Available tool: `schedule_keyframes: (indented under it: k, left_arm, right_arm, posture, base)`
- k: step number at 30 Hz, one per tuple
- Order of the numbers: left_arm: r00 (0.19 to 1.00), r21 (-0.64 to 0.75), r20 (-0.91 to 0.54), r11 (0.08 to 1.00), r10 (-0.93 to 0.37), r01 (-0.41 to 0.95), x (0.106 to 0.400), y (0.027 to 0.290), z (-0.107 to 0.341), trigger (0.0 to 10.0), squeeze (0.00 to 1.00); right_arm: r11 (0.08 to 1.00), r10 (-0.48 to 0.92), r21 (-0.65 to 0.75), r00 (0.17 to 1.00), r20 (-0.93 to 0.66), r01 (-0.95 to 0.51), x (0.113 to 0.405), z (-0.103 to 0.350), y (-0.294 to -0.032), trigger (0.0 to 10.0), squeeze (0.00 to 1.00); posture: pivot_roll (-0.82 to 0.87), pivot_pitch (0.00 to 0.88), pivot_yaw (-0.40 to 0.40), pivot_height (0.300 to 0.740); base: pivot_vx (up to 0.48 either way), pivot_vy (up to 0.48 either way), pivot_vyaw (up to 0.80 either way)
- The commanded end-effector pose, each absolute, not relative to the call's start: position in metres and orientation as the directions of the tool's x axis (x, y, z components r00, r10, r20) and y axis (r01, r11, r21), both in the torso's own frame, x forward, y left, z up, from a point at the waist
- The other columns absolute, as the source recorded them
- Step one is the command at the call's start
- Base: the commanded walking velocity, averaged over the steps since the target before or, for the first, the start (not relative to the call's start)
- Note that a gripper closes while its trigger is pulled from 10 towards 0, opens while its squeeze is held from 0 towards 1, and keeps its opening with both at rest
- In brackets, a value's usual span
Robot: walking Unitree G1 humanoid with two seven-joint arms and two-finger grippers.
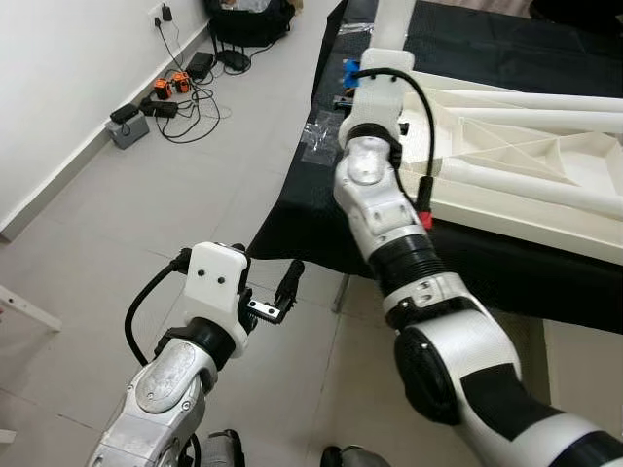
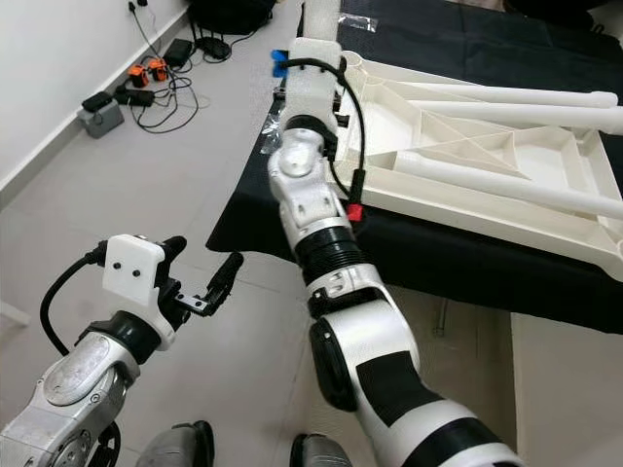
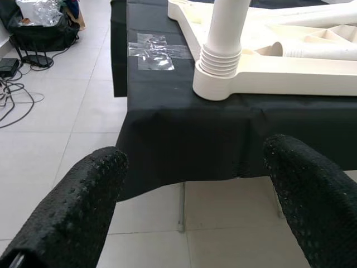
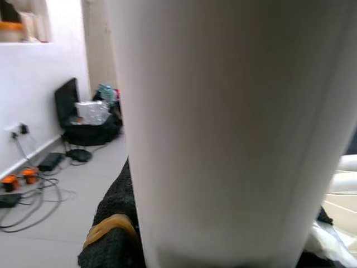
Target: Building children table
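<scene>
A white children's tabletop (image 2: 467, 136) lies upside down on a black-clothed table (image 3: 167, 128). One white leg (image 3: 228, 28) stands upright in the threaded socket at its near left corner. My right gripper (image 4: 217, 229) is raised to that leg (image 4: 234, 128) and shut around it, with a black finger (image 4: 114, 223) pressed to its side. Three more legs (image 2: 506, 95) lie loose inside the tabletop. At about table height in front of the table's edge, my left gripper (image 2: 200, 263) hangs open and holds nothing, its fingers (image 3: 72, 212) pointing at the leg's base.
Chargers and tangled cables (image 1: 165, 97) lie on the tiled floor by the left wall. A black bag (image 1: 248, 19) sits further back. Clear tape (image 3: 150, 50) is stuck on the cloth near the table corner, with a small blue item (image 1: 350, 70) beside the leg.
</scene>
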State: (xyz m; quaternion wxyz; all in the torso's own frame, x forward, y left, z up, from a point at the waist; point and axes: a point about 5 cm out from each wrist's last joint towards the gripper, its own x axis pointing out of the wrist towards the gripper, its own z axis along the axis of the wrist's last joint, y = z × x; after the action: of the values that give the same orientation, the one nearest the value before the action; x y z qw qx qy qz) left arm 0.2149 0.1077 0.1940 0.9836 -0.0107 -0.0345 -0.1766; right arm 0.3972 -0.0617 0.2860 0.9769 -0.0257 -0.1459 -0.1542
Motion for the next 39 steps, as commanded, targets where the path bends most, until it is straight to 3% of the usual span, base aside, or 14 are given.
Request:
schedule_keyframes:
  k: [1,7,15,33,39]
  left_arm:
    - [0.934,-0.020,0.059,0.935,-0.352,0.353,0.215,0.106,0.191,10.0,0.00]
    - [0.938,-0.017,0.058,0.939,-0.342,0.344,0.214,0.107,0.190,10.0,0.00]
    - [0.939,-0.019,0.063,0.940,-0.339,0.341,0.215,0.107,0.190,10.0,0.00]
    - [0.939,-0.017,0.064,0.940,-0.338,0.340,0.215,0.107,0.190,10.0,0.00]
    - [0.938,-0.014,0.068,0.940,-0.340,0.342,0.216,0.107,0.191,10.0,0.00]
  right_arm:
    - [0.914,-0.385,-0.099,0.917,0.099,0.395,0.400,0.240,-0.074,10.0,0.00]
    - [0.890,-0.444,-0.108,0.896,0.023,0.444,0.396,0.228,-0.069,10.0,0.00]
    - [0.929,-0.368,-0.010,0.919,-0.138,0.371,0.400,0.226,-0.058,10.0,0.00]
    - [0.918,-0.386,-0.013,0.883,-0.267,0.397,0.400,0.209,-0.065,10.0,0.00]
    - [0.823,-0.545,-0.016,0.781,-0.306,0.568,0.396,0.197,-0.087,10.0,0.00]
  posture:
    - [0.05,0.178,-0.079,0.740]
    - [0.05,0.178,-0.084,0.740]
    - [0.05,0.176,-0.085,0.740]
    - [0.05,0.179,-0.086,0.740]
    - [0.05,0.181,-0.086,0.740]
  base:
    - [0.000,0.000,0.00]
    - [0.000,0.000,0.00]
    - [0.000,0.000,0.00]
    - [0.000,0.000,0.00]
    - [0.000,0.000,0.00]
